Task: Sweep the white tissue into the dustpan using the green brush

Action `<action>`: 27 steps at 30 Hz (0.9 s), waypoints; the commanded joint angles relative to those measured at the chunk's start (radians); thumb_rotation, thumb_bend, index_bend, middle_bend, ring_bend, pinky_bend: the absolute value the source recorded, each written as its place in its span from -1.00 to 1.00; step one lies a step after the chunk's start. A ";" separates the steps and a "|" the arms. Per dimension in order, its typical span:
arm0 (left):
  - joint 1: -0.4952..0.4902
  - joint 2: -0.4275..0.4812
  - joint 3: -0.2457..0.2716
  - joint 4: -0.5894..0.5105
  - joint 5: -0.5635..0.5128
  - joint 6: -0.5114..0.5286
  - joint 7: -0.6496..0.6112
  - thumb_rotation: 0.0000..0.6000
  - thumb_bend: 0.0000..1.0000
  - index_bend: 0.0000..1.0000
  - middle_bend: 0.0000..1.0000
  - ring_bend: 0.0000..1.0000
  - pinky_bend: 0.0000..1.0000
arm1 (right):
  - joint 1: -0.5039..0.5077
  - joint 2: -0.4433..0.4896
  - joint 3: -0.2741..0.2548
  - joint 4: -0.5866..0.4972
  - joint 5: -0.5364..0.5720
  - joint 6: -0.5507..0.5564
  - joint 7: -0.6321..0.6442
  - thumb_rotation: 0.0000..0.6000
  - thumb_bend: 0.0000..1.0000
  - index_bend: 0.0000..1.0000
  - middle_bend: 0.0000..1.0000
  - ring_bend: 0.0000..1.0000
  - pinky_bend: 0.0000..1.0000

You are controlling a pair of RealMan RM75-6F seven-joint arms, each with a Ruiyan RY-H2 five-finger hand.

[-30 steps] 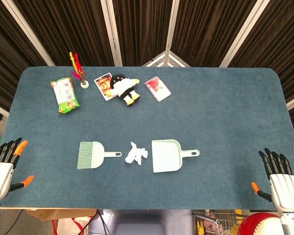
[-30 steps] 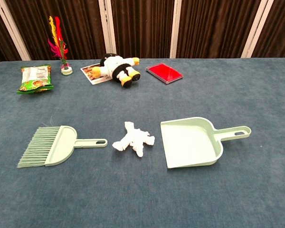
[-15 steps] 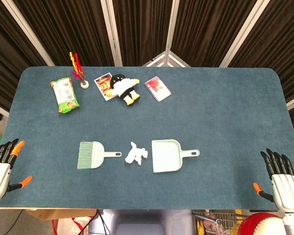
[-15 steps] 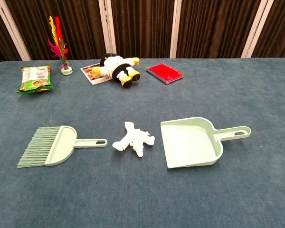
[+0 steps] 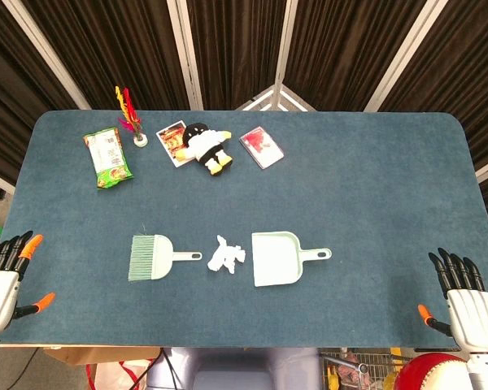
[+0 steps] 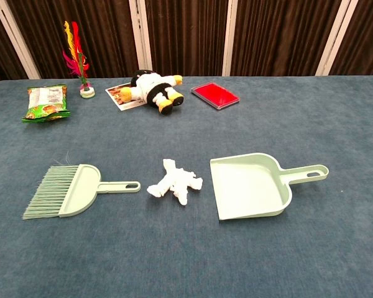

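Observation:
The green brush (image 5: 154, 257) (image 6: 73, 190) lies flat left of centre, bristles to the left, handle pointing right. A crumpled white tissue (image 5: 226, 255) (image 6: 175, 182) sits between it and the pale green dustpan (image 5: 278, 258) (image 6: 255, 185), whose handle points right. My left hand (image 5: 3, 276) is at the table's near left corner, fingers spread, holding nothing. My right hand (image 5: 464, 299) is at the near right corner, also with fingers spread and empty. Both hands are far from the brush and dustpan and appear only in the head view.
Along the far left of the blue table (image 5: 366, 195) lie a green snack packet (image 5: 108, 158), a feathered shuttlecock (image 5: 132, 119), a plush toy (image 5: 205, 145) on a picture card, and a red card pack (image 5: 261, 147).
Both hands shifted only slightly at the near corners; the brush, tissue and dustpan have not moved.

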 commanded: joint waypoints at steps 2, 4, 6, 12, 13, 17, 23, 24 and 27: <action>0.003 0.003 0.000 -0.003 -0.003 0.003 -0.005 1.00 -1.00 -1.00 -1.00 -1.00 -1.00 | 0.008 -0.005 0.008 -0.013 0.000 -0.002 -0.008 1.00 -0.47 -1.00 -1.00 -1.00 -1.00; 0.003 0.004 0.000 -0.003 -0.004 0.001 -0.006 1.00 -1.00 -1.00 -1.00 -1.00 -1.00 | 0.016 -0.006 0.018 -0.025 0.011 -0.011 -0.017 1.00 -0.47 -1.00 -1.00 -1.00 -1.00; 0.002 0.004 0.000 -0.003 -0.003 -0.001 -0.005 1.00 -1.00 -1.00 -1.00 -1.00 -1.00 | 0.029 -0.006 0.030 -0.039 0.026 -0.027 -0.033 1.00 -0.47 -1.00 -1.00 -1.00 -0.99; 0.000 0.006 0.000 -0.007 -0.010 -0.009 -0.002 1.00 -1.00 -1.00 -1.00 -1.00 -1.00 | 0.093 -0.035 0.091 -0.072 0.063 -0.072 -0.093 1.00 -0.47 -1.00 -0.62 -0.51 -0.22; 0.000 0.006 -0.001 -0.009 -0.012 -0.010 -0.001 1.00 -1.00 -1.00 -1.00 -1.00 -1.00 | 0.111 -0.047 0.106 -0.076 0.073 -0.085 -0.108 1.00 -0.47 -1.00 -0.34 -0.23 -0.03; -0.002 0.007 0.000 -0.013 -0.018 -0.018 0.003 1.00 -1.00 -1.00 -1.00 -1.00 -1.00 | 0.185 -0.092 0.146 -0.097 0.124 -0.169 -0.166 1.00 -0.47 -0.80 0.38 0.46 0.41; -0.002 0.011 0.002 -0.016 -0.020 -0.023 0.000 1.00 -1.00 -1.00 -1.00 -1.00 -1.00 | 0.255 -0.160 0.170 -0.098 0.200 -0.247 -0.287 1.00 -0.38 -0.41 0.70 0.74 0.56; -0.002 0.012 0.002 -0.016 -0.021 -0.024 -0.002 1.00 -1.00 -1.00 -1.00 -1.00 -1.00 | 0.266 -0.174 0.173 -0.097 0.214 -0.257 -0.304 1.00 -0.38 -0.41 0.71 0.74 0.57; -0.001 0.018 0.005 -0.022 -0.027 -0.030 -0.011 1.00 -1.00 -1.00 -1.00 -1.00 -1.00 | 0.302 -0.231 0.178 -0.085 0.258 -0.288 -0.364 1.00 -0.38 -0.41 0.72 0.75 0.57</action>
